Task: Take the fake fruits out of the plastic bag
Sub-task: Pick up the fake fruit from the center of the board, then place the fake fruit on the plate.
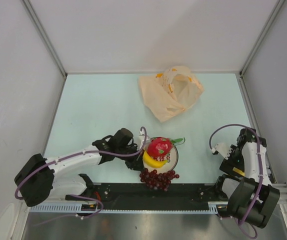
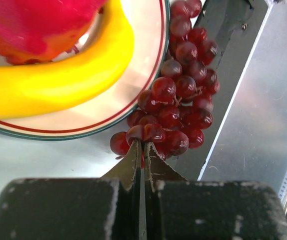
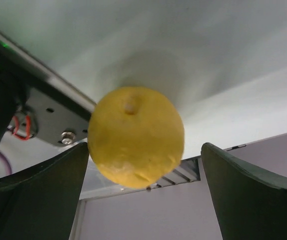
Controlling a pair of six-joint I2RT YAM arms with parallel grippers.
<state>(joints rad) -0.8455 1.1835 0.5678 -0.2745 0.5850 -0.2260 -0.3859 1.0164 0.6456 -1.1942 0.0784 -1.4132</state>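
Left claw (image 2: 142, 145) is pressed together, tips right against the lowest berries of the grape bunch (image 2: 181, 95). There's a sliver of red btwn the tips; can't tell if it's a nipped stem or just a berry behind. The bunch lies partly against the rim of the plate (image 2: 108, 117) and partly over the black strip (image 2: 223, 30) at the near edge of the surface (image 2: 33, 160). My biggest worry: if anything is snagged when I back that arm off, the bunch drags w/ it toward the metal rail (image 2: 263, 125) at the right of the wrist frame, and off the surface. A sideways bump on the plate rim is the other risk, since the dragon fruit (image 1: 159, 146) sits beside the banana (image 1: 152, 161) and could roll

Right claw (image 3: 144, 147) is spread wide w/ the lemon (image 3: 133, 135) btwn the fingers. It's touching or nearly touching the finger at the left of that frame, w/ a clear gap to the other. So it's not gripped, and a round fruit could roll away if that finger nudges it. I can't spot the lemon in the overhead view

Plastic bag (image 1: 171, 92) is in the upper centre of the overhead frame, well apart from both arms, crumpled and slack-looking. Can't see inside, so I'd guess empty but not sure
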